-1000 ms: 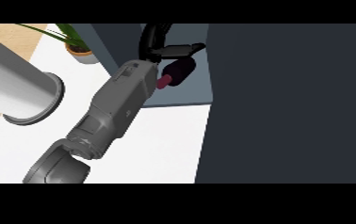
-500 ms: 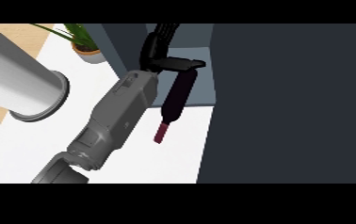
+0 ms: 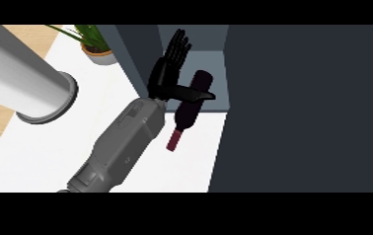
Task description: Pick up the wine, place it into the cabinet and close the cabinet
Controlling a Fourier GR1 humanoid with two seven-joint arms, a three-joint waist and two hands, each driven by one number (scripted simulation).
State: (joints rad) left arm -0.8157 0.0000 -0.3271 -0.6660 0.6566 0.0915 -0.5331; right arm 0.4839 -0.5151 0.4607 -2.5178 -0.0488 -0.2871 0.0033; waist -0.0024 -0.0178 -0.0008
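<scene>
The wine bottle point(image 3: 191, 111) is dark, with a dark red neck. Its base end lies at the grey cabinet's open shelf point(image 3: 209, 63), while its neck points back toward me over the white counter point(image 3: 44, 150). My left hand point(image 3: 166, 76) is just left of the bottle. The hand's fingers are straight and point into the cabinet, and its thumb stretches across the bottle's body. Nothing is curled round the bottle. My right hand does not show.
A large dark cabinet panel point(image 3: 299, 105) fills the right side of the view. A wide grey cylinder point(image 3: 29, 86) stands on the counter at the left. A potted plant point(image 3: 96, 49) sits at the back left, beside the cabinet's wall.
My left hand let go of the bottle at the cabinet opening and its curled fingers have straightened. The bottle now lies flat, with the neck trailing toward me.
</scene>
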